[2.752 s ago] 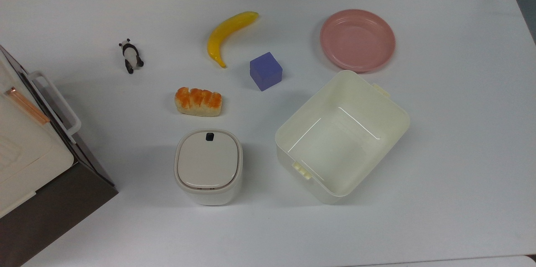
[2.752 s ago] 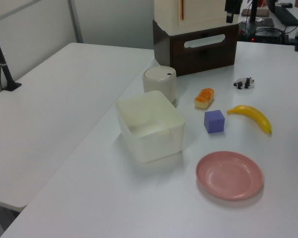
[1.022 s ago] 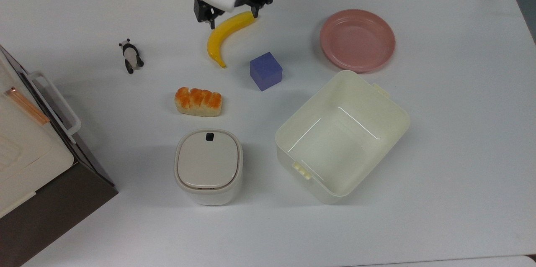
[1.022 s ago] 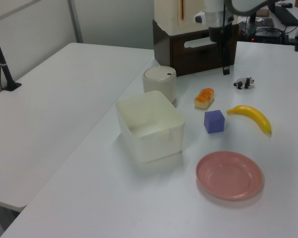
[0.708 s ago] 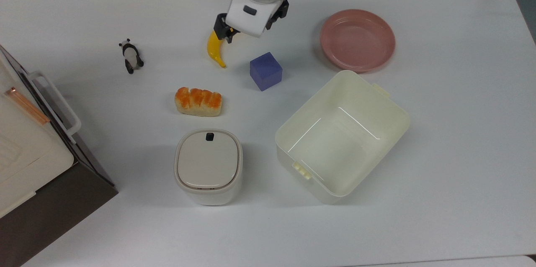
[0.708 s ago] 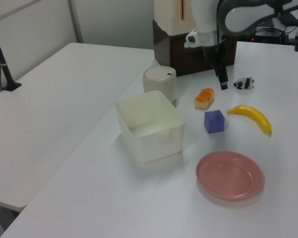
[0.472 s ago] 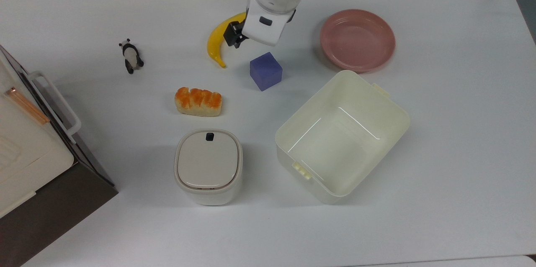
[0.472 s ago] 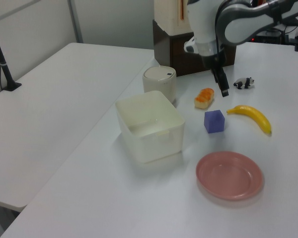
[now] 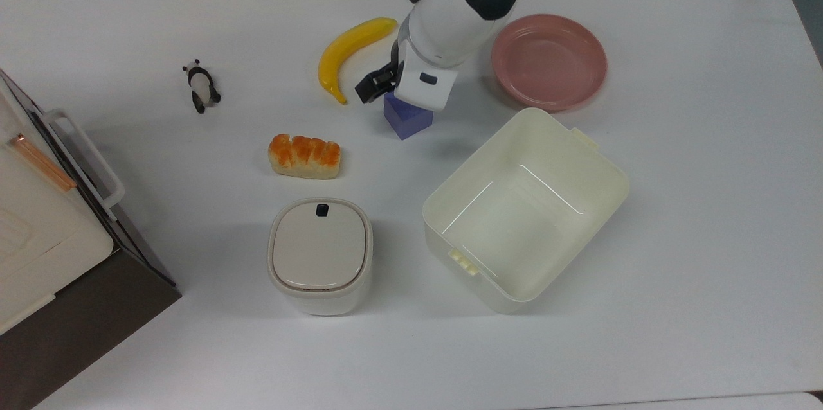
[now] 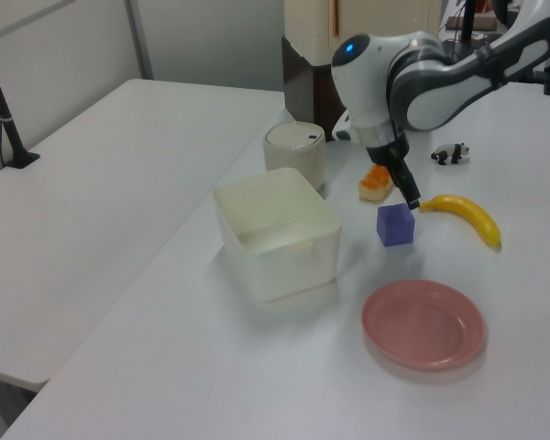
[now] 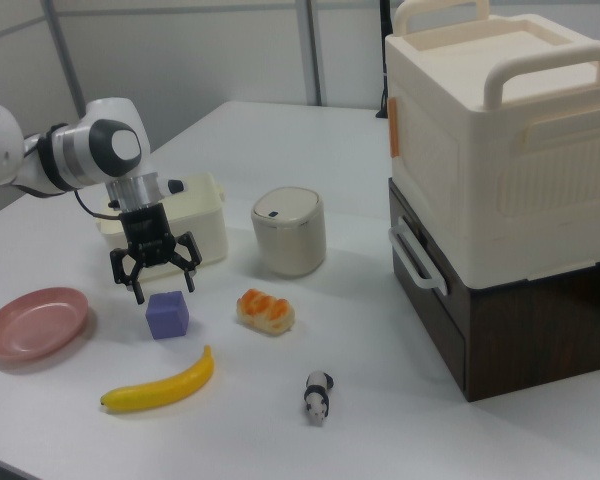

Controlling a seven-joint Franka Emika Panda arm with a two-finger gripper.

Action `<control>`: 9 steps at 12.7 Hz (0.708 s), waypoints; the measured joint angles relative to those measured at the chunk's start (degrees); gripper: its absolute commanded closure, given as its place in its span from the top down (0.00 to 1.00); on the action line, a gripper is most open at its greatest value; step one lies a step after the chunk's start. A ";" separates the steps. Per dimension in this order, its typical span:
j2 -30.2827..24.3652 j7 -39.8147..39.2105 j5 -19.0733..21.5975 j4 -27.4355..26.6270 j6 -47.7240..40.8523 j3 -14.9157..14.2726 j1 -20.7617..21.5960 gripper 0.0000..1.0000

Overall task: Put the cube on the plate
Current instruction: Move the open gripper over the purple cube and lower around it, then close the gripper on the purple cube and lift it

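Cube [image 11: 167, 314] sits on the white surface [image 9: 675, 217] directly below the pincer [image 11: 156, 279], whose two black fingers [image 11: 137, 278] are spread wide and hang just above the block's top without touching it in the right view. In the top view the arm's white wrist covers the upper part of the cube [image 9: 404, 123], leaving its lower part showing. A pink plate [image 9: 548, 61] lies apart from the pincer, toward the top view's right, and holds nothing. A yellow banana [image 9: 347, 50] lies near the pincer on the top view's left, and beyond it stands a small panda figure [image 9: 201, 87]. A piece of bread [image 9: 304, 156] rests below and to the top view's left of the pincer. A cream tub [image 9: 524, 209], open at the top, stands on the top view's lower right of it, and a small lidded bin [image 9: 320, 256] stands further down, beside the tub.
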 measured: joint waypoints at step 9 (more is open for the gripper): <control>3.14 0.05 -2.87 0.01 0.51 1.43 0.83 1.00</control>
